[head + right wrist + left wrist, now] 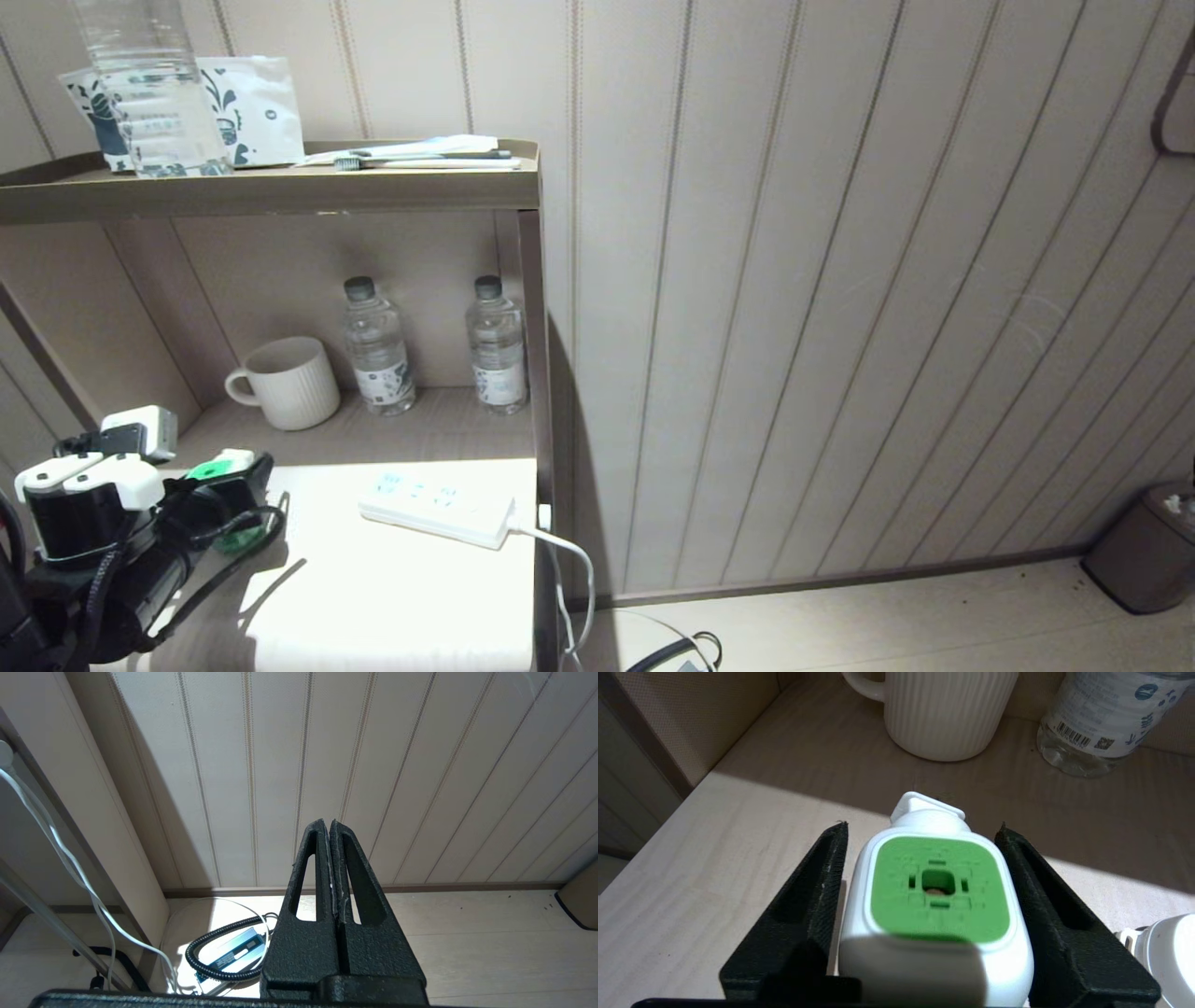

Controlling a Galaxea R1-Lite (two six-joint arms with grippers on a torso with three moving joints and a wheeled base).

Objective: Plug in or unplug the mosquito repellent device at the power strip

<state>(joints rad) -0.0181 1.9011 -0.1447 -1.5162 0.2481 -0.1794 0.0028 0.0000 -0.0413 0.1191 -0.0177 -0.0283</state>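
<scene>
The mosquito repellent device (936, 891) sits between the left gripper (219, 490) fingers, which look parted, with thin gaps either side; whether they pinch it I cannot tell; it rests on the shelf, well apart from the power strip (437, 509), whose sockets are bare, so it looks unplugged and set aside; the right gripper (331, 833), pressed together, hangs idle over the floor.

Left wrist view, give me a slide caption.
Black left pincer straddling the white-and-green mosquito repellent device, ribbed white mug behind.
</scene>
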